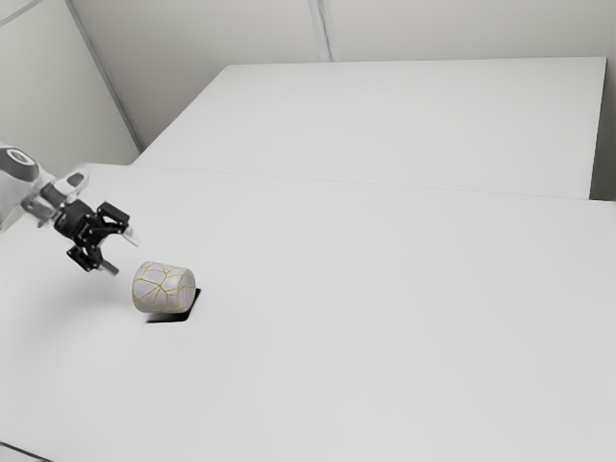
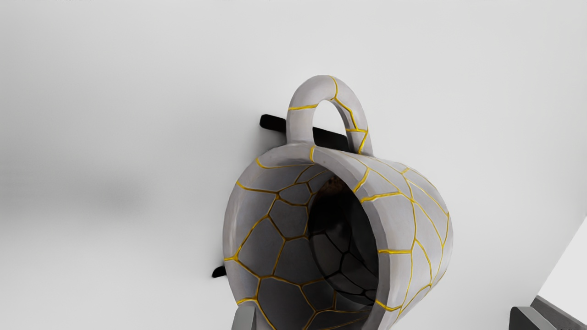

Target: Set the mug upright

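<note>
Wide open and holding nothing, the black gripper (image 1: 125, 256) hangs tilted just beside a toppled mug (image 1: 162, 289), which lies on its side on a white table (image 1: 385, 318), toward the exterior view's right and slightly nearer that camera. The mug's long axis runs away from the fingers, its open mouth (image 2: 298, 229) facing them and its base at the far end. Its looped handle (image 2: 298, 114) juts out away from the line joining the two fingertips, one of which overlaps the rim in the wrist view while the other stands clear of the wall. Gold veins cross the pale grey cup inside and out, and a flat black shape (image 2: 273, 123) shows beneath it. Righting the mug would likely call for a firm hold on the wall near the mouth, then a turn lifting that end above the base; the smooth, rounded side could roll if nudged off-centre.
</note>
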### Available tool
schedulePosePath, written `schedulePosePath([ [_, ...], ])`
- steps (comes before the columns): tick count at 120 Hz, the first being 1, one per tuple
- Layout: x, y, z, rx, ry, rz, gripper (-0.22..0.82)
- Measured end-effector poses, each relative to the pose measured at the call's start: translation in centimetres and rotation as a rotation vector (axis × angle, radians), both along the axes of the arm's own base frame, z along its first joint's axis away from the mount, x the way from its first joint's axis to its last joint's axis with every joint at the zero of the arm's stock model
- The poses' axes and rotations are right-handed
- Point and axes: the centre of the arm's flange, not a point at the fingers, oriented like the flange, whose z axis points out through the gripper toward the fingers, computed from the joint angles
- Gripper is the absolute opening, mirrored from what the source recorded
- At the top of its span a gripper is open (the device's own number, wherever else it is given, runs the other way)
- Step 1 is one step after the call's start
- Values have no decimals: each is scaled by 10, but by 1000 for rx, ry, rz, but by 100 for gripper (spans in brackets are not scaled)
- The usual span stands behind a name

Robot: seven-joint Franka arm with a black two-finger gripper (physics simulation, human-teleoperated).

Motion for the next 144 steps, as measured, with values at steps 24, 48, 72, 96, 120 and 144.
schedulePosePath([
  [24, 3, -4, -32, -83, -5, 12, 60],
  [48, 7, -19, -46, -166, -18, 12, 60],
  [72, 12, -34, -48, -231, -38, 30, 53],
  [96, 15, -39, -46, -223, -13, 23, 8],
  [120, 21, -46, -43, -215, 5, 23, -9],
  [144, 33, -51, -26, -183, -4, 7, -15],
])
